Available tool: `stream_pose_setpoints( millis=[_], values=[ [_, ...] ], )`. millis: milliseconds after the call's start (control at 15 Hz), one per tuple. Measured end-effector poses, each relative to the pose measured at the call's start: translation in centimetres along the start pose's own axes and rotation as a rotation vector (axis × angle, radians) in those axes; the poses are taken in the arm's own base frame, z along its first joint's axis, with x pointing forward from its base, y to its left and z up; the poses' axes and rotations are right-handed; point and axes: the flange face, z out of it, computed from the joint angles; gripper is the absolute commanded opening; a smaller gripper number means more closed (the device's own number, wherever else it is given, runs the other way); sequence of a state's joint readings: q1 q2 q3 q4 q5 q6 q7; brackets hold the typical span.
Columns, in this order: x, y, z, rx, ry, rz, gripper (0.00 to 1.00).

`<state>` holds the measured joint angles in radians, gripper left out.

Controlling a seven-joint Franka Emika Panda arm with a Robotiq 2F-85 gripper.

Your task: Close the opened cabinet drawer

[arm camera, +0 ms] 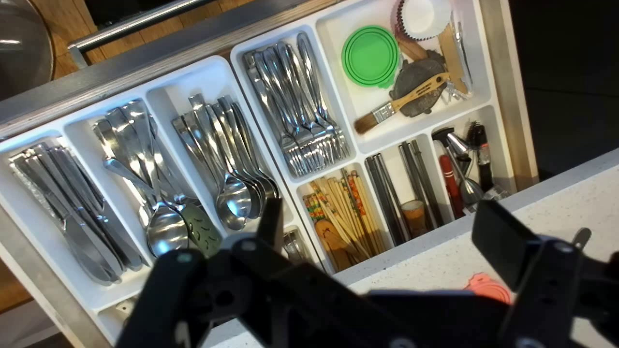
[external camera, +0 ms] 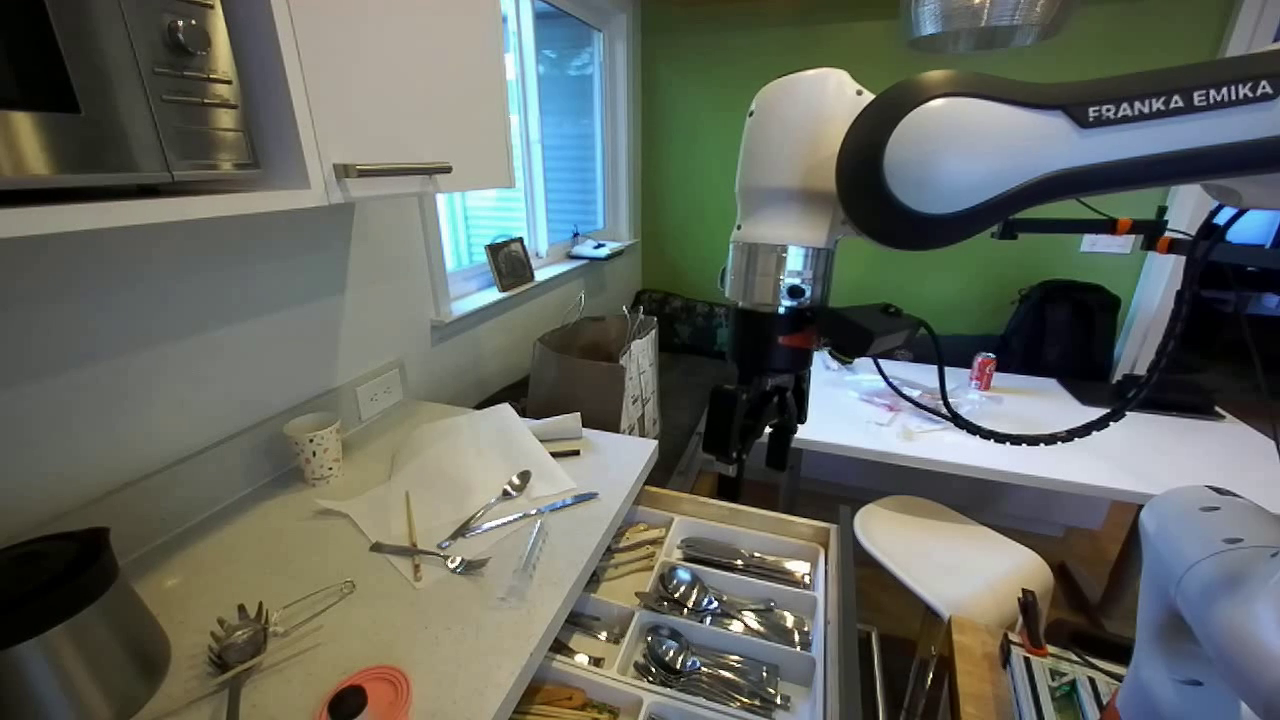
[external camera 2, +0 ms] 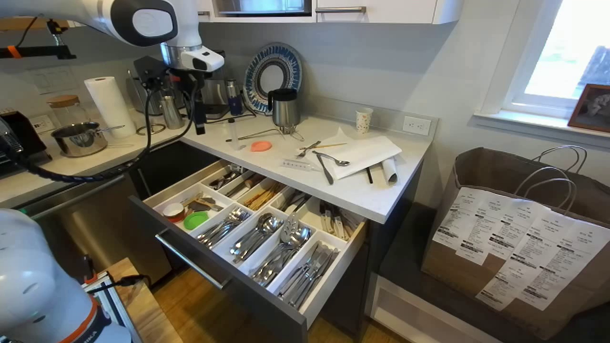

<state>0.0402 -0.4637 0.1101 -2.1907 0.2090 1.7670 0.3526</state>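
Drawer [external camera 2: 248,290] past counter edge [external camera 2: 286,178], tool [arm camera: 384,229] seemingly clear

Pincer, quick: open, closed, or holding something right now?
Pincer: open, fingers spread wide apart in the wrist view, holding nothing.

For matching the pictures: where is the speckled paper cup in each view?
In an exterior view: speckled paper cup at left, near wall outlet.
In an exterior view: cup right of centre, left of outlet.
In the wrist view: not in it.
Landmark in all three: the open cutlery drawer.
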Motion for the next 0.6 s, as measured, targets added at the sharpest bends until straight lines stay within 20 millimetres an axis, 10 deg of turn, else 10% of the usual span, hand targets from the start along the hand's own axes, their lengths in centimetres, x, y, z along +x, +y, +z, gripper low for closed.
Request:
stream_pose_setpoints(
  millis=[600],
  values=[
    [0.9, 10.3, 7.5, -0.146, -0.092, 0.192, 1.00]
  ],
)
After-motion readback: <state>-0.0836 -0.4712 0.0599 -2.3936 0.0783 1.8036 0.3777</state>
